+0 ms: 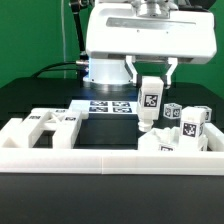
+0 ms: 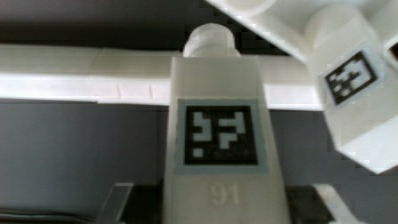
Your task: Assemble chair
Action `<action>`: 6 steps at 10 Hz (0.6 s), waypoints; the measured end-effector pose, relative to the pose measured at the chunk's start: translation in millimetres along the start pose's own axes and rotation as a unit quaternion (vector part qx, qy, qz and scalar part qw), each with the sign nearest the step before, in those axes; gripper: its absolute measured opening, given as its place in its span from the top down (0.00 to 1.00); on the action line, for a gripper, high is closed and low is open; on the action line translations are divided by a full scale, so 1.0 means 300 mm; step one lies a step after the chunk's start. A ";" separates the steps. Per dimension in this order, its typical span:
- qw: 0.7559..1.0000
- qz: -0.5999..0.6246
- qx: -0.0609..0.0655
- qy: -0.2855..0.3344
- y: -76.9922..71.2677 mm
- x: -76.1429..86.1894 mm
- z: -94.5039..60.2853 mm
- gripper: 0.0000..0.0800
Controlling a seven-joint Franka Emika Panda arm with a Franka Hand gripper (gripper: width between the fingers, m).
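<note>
Holds one chair leg (image 1: 150, 103) upright in the gripper (image 1: 151, 80), jaws drawn in to the leg's width and clamped on its top end, with the tag turned to the exterior camera and the narrow peg end down. Grips high, apparently to leave the peg end free for seating in a hole and to leave the tag readable. Hangs it over the desk (image 1: 30, 97) toward the exterior view's right, a little inside the near edge and just behind the low white rail (image 1: 100, 150); keeps it clear of the desk. Sits near, yet apart from, more tagged chair pieces (image 1: 190, 125) crowding the near corner on the exterior view's right. Has the slotted panels (image 1: 50, 122) lying by the opposite near corner, well apart. Stands just beside the marker board (image 1: 108, 105) lying flat at mid-desk. Has open room mostly over the dark middle and toward the far edge; finds little toward the rail and the neighbouring pieces, so probably calls for a short move right and down, to seat the peg in the neighbouring piece.
</note>
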State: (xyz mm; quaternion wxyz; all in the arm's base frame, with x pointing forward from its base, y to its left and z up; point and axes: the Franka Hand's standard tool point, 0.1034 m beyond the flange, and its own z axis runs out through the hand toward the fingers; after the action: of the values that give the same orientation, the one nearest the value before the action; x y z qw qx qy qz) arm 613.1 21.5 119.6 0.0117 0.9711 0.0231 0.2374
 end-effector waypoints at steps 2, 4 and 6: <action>1.000 -0.001 0.000 -0.001 -0.005 -0.012 0.001 0.64; 1.000 -0.005 0.002 -0.005 -0.023 -0.024 0.010 0.64; 1.000 -0.009 0.003 -0.009 -0.038 -0.039 0.022 0.64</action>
State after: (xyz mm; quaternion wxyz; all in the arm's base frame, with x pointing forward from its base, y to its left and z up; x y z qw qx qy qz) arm 605.4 32.3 107.8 0.0110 0.9728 0.0328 0.2289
